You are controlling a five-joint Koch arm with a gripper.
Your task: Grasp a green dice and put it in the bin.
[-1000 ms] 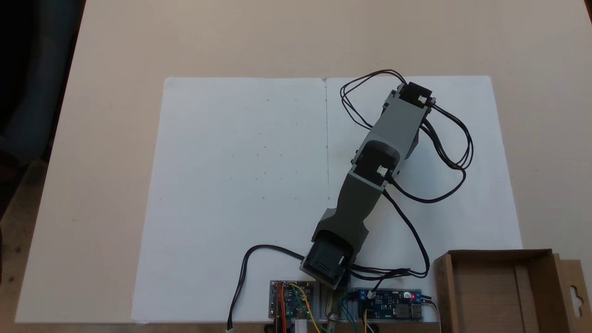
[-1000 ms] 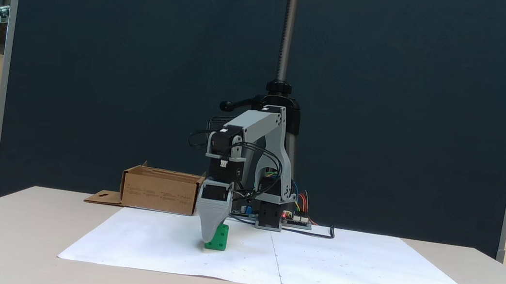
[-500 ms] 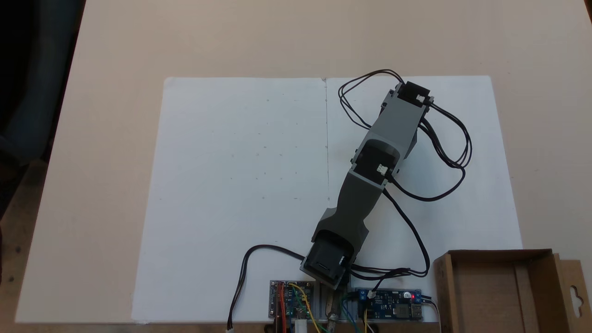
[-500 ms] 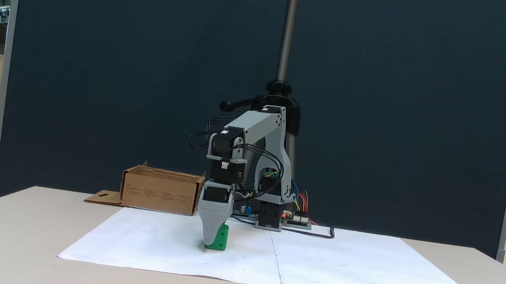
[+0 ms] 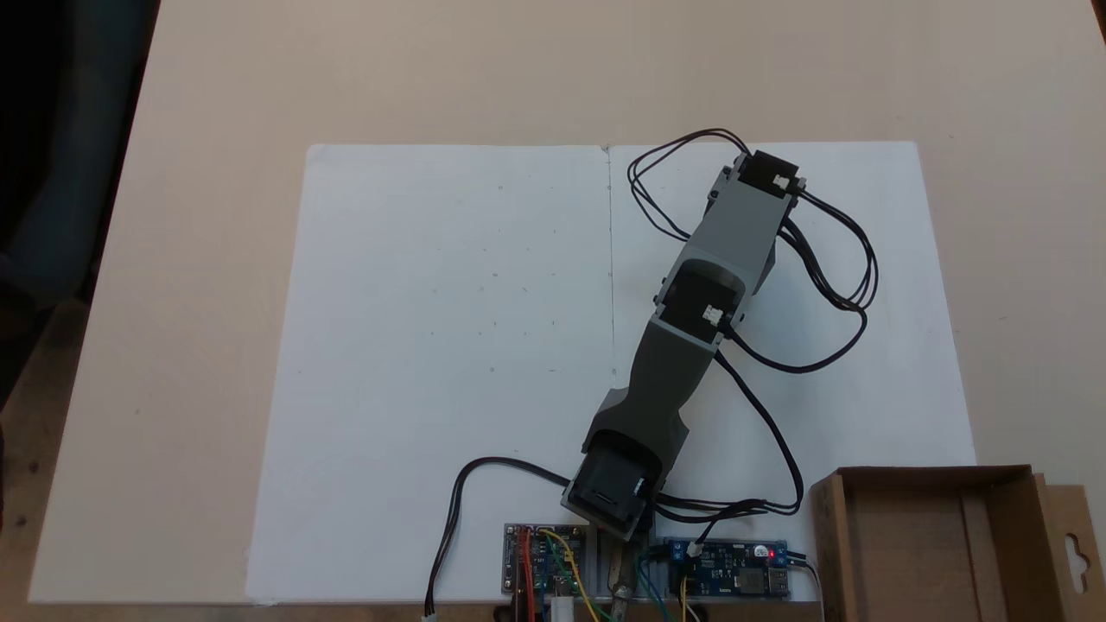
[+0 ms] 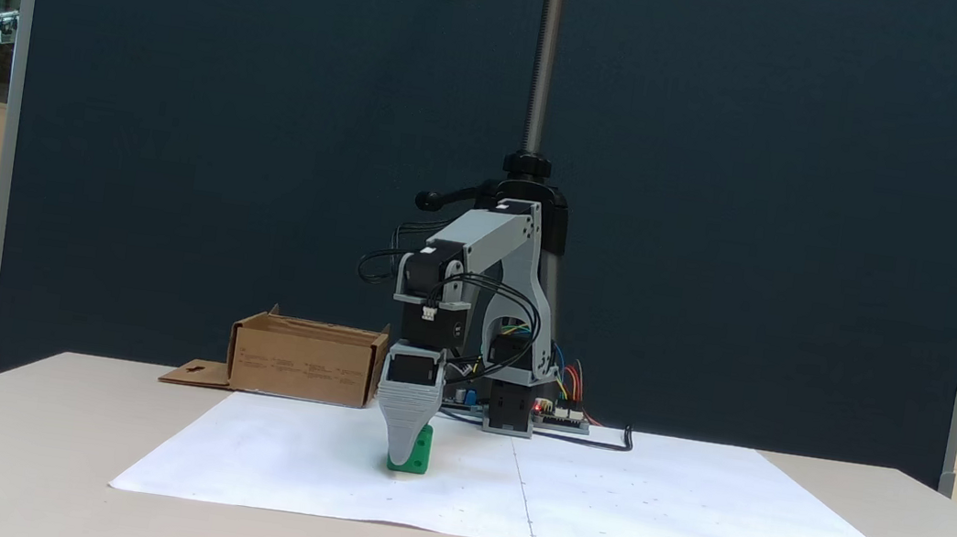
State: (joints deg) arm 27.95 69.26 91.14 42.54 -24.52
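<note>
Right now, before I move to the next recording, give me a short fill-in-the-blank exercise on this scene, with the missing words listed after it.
1. The green dice rests on the white ____.
2. The gripper points ____ in front of the dice.
3. The bin is made of brown ____.
4. No dice lies inside the bin: it holds ____.

Missing words: paper; downward; cardboard; nothing

The tool [image 6: 400, 460] hides the green dice's [image 6: 417, 456] left half; its jaws overlap.
</note>
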